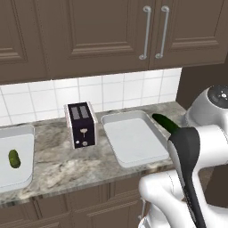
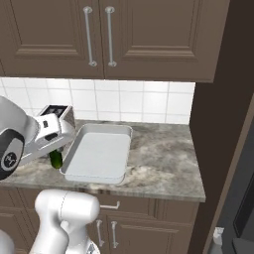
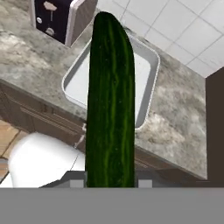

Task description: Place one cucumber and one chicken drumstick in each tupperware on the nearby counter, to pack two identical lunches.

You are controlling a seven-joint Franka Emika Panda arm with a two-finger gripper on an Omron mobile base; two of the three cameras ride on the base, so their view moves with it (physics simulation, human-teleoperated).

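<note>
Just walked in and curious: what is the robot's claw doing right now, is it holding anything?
Gripper: shut on the long dark green cucumber, held above the counter near the empty tupperware.

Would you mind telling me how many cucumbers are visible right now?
2. A short light green cucumber lies in the left tupperware; a long dark green cucumber is held in the gripper near the right tupperware.
</note>
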